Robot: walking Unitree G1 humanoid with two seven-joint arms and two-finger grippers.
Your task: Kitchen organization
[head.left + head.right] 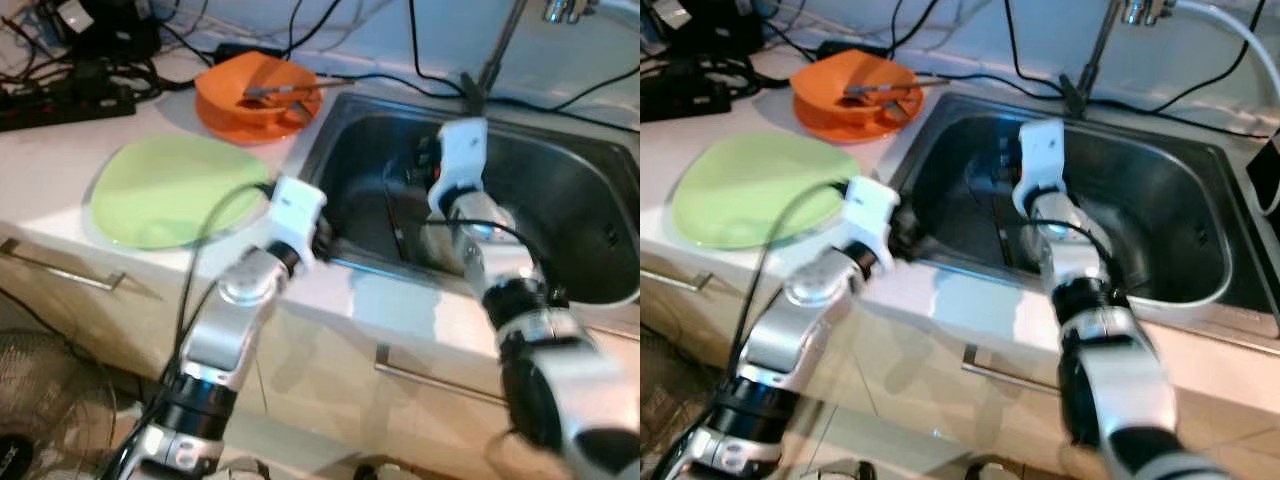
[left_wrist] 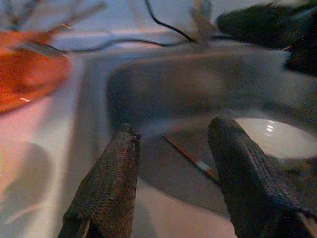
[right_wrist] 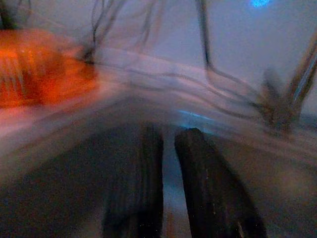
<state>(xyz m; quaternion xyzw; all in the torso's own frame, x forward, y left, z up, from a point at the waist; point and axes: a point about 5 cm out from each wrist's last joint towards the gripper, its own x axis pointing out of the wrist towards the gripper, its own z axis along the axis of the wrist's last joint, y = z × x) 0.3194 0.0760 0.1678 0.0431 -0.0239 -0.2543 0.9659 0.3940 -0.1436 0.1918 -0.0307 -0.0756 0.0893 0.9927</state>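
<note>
A steel sink point(image 1: 570, 215) is set into the white counter. On the sink floor lie a thin dark stick point(image 2: 190, 157) and a white dish point(image 2: 277, 139). My left gripper point(image 2: 176, 129) hovers open over the sink's front-left rim, nothing between its fingers. Above the basin, my right gripper point(image 3: 171, 133) has its two fingers almost together with nothing visible between them; that view is blurred. An orange bowl point(image 1: 230, 100) holding utensils sits at the back left, and a green plate point(image 1: 170, 190) lies on the counter in front of it.
A faucet stem point(image 1: 500, 50) rises behind the sink. Black cables and a power strip point(image 1: 60, 100) crowd the back left of the counter. Cabinet handles point(image 1: 60, 270) run below the counter's front edge. A cable from my left arm drapes over the green plate.
</note>
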